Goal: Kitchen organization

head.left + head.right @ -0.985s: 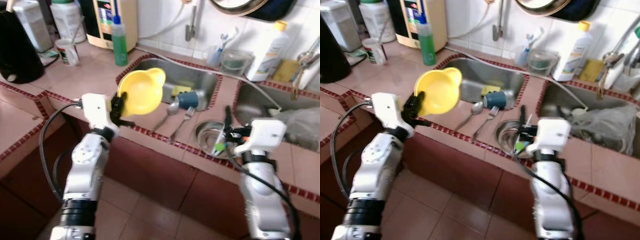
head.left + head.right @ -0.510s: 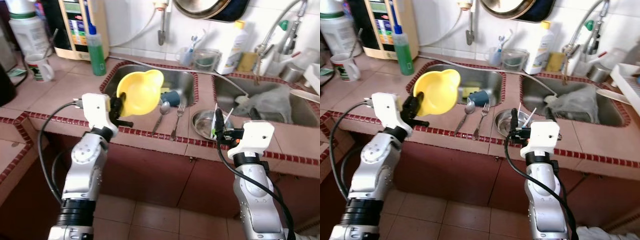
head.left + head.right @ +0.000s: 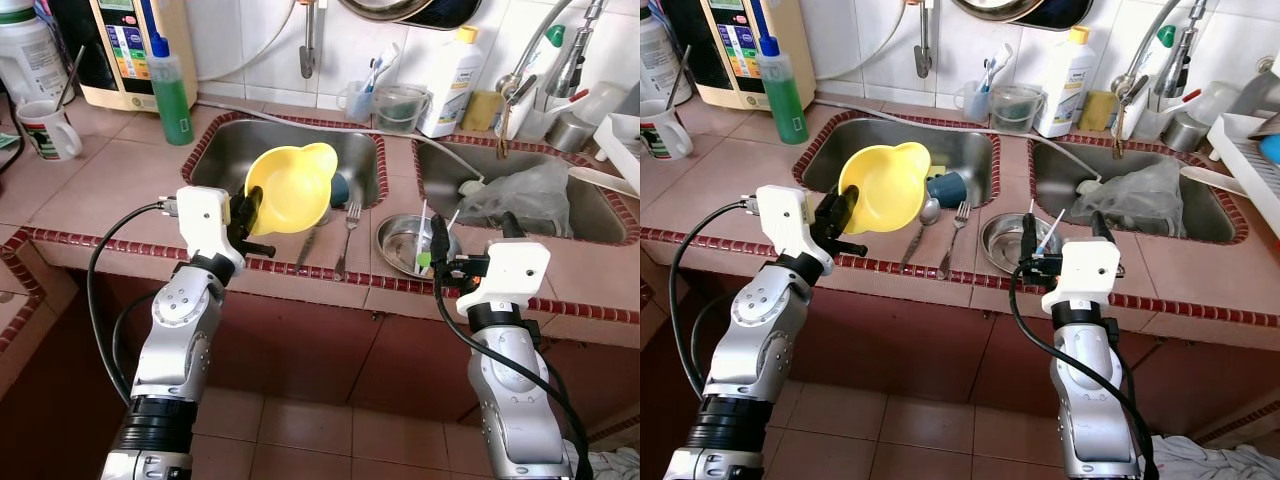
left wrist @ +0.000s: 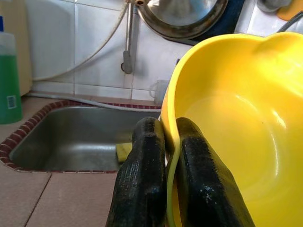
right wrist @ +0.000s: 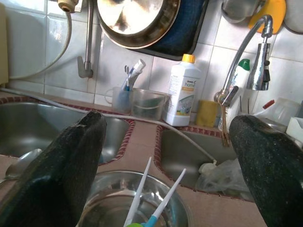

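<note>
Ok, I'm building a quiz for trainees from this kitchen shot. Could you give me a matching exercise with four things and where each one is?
Things:
1. yellow bowl
2. steel bowl
3. green bottle
4. plastic bag

Places:
A. in the right-hand sink
B. on the counter, left of the left-hand sink
C. clamped by its rim in the left gripper
D. on the counter in front of the open right gripper

Pairs: 1-C, 2-D, 3-B, 4-A
</note>
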{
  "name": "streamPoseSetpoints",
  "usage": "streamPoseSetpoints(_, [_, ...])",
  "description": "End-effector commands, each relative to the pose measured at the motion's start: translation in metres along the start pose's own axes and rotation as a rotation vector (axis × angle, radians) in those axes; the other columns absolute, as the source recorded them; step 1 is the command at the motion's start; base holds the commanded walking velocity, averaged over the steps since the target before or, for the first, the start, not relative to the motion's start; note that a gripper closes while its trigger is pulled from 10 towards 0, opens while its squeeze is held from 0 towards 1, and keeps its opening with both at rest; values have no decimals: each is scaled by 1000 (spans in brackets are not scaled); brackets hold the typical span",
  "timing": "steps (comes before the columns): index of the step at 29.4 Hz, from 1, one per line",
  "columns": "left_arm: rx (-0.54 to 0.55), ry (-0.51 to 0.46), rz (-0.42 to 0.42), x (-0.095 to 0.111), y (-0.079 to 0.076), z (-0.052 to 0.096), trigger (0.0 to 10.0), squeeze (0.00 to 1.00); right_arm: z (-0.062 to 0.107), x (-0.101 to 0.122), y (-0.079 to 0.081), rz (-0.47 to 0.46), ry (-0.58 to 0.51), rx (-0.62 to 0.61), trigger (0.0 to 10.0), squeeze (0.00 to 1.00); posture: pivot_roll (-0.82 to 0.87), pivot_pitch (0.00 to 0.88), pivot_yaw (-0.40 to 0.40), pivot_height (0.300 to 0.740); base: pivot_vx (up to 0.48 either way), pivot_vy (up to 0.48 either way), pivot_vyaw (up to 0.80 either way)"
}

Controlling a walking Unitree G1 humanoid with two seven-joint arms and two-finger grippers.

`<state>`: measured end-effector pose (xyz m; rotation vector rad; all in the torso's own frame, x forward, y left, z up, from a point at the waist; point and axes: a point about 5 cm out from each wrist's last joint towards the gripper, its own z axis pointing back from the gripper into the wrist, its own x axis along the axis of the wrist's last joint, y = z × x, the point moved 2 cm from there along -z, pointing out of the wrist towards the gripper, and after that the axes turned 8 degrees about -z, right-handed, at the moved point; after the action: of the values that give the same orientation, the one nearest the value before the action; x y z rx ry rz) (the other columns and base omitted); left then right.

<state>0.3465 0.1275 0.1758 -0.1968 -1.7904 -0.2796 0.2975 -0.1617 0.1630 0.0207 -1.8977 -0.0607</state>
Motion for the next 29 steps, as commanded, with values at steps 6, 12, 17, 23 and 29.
streamPoseSetpoints(6, [-25,-22,7,7,-4,-4,10000,0,0,1,2,0,-5,23,10000,0,-15,0,-33,731,321,0,0])
streamPoseSetpoints(12, [-25,-23,14,7,-6,-3,10000,0,2,0,2,0,0,30,10000,0,-17,0,-38,731,366,0,0])
streamPoseSetpoints(17, [-22,-22,20,7,-6,-3,10000,0,3,0,2,0,4,35,10000,0,-19,0,-43,731,368,0,0])
streamPoseSetpoints(23, [-17,-19,26,7,-6,-1,10000,0,4,0,2,-1,9,40,10000,0,-19,0,-48,731,371,0,0])
streamPoseSetpoints(29, [-10,-15,28,6,-5,0,10000,0,4,0,2,-2,14,44,10000,0,-16,0,-52,731,370,0,0])
